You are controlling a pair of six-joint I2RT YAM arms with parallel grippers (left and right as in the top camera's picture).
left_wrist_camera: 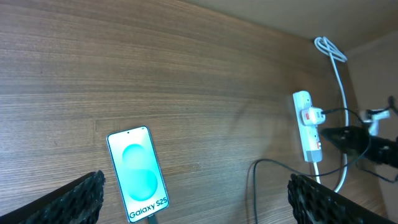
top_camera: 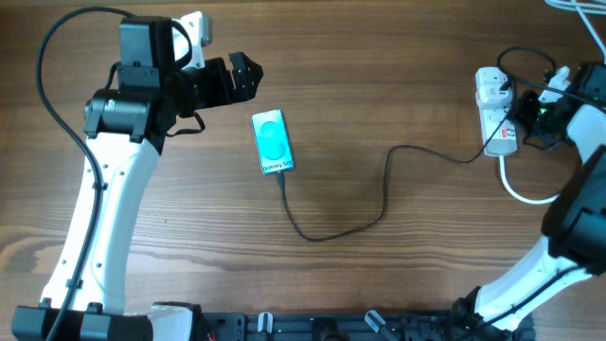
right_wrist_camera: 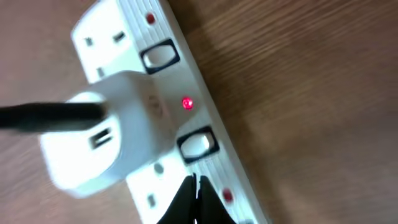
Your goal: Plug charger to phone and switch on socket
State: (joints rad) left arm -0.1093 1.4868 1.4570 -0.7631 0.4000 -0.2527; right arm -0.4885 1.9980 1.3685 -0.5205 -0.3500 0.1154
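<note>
My right claw [right_wrist_camera: 194, 200] pinched shut over socket [right_wrist_camera: 124, 31]; rocker switch [right_wrist_camera: 198, 144] just beside tips at 12 o'clock; strip runs 11-to-5.

Brown wood-grain table [top_camera: 379, 95], matte surface, soft even light

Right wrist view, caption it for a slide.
Shut right gripper at the socket's switch, red light glowing beside the plug.

Brown wooden table [top_camera: 398, 85], fine grain running lengthwise, black rail [top_camera: 331, 328] along its near edge
</note>
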